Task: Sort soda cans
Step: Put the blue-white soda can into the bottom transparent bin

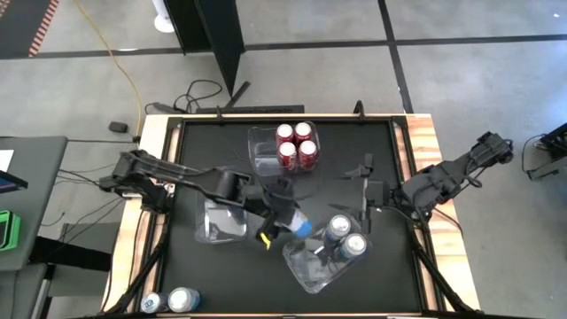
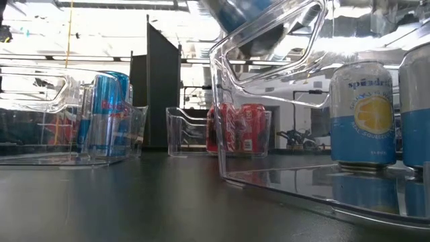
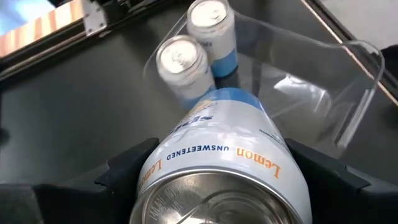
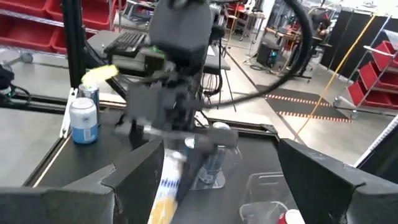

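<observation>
Left gripper [image 1: 288, 220]: centre of high view, clamped on light-blue lemon soda can [image 3: 230, 155].
Right gripper [image 1: 368, 190]: right of centre, fingers apart, empty.
Clear plastic bin [image 1: 306, 270]: lower centre, two light-blue cans [image 1: 345, 237].

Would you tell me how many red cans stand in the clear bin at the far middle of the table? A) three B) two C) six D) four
D: the high view shows four red cans packed two by two at one end of the clear bin, their silver tops countable from above.
</observation>
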